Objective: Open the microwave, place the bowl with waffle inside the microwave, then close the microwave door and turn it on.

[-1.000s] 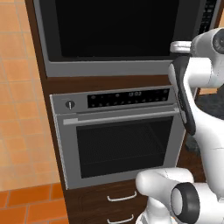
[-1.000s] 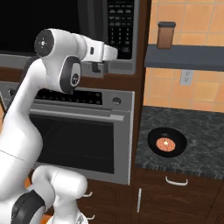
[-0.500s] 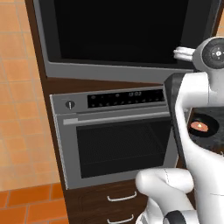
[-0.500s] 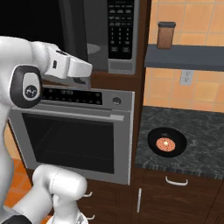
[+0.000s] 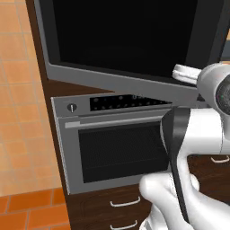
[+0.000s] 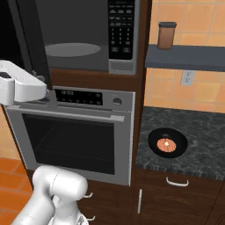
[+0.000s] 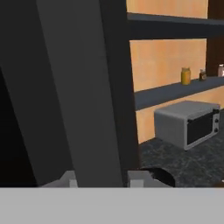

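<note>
Door: the microwave door stands swung out left of the microwave cavity.
Grip: gripper fingertips straddle the door edge (clamped or loose, I cannot tell).
Bowl: the bowl with the waffle sits on the counter, lower right of the microwave.
Advice: finish the swing fully, then release cleanly.

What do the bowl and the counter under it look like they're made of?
The bowl: glossy black, probably glazed ceramic or plastic, judging by its smooth dark rim. The counter: dark speckled stone, likely polished granite, given the mottled grey flecks.
</note>
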Motion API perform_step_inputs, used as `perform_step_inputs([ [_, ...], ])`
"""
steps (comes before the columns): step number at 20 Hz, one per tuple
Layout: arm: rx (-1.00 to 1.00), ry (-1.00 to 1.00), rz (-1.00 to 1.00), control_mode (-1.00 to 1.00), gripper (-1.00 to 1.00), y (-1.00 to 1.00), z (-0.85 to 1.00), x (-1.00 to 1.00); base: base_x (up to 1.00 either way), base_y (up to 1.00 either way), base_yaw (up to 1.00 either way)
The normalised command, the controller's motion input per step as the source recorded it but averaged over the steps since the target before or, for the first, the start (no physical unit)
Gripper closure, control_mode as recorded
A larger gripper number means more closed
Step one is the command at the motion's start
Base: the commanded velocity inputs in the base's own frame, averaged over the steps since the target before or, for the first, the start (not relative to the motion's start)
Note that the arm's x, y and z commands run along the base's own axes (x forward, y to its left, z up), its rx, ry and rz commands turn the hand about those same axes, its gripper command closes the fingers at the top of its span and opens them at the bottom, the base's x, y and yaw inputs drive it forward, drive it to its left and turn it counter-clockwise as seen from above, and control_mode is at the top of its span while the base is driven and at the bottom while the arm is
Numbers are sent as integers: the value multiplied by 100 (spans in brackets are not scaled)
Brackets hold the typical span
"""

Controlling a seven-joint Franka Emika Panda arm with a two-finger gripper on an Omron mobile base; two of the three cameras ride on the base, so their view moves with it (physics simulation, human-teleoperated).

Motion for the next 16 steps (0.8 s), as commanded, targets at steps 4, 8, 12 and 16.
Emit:
perform_step_inputs([
  [4,-7,0,15,-100,100,95,-24,-69,0,0,0],
  [8,-7,0,0,-100,-100,100,-8,-41,0,0,0],
  [12,-7,0,-4,-100,-100,96,-13,-21,0,0,0],
  [16,-4,-3,-19,-100,-100,72,-5,-21,0,0,0],
])
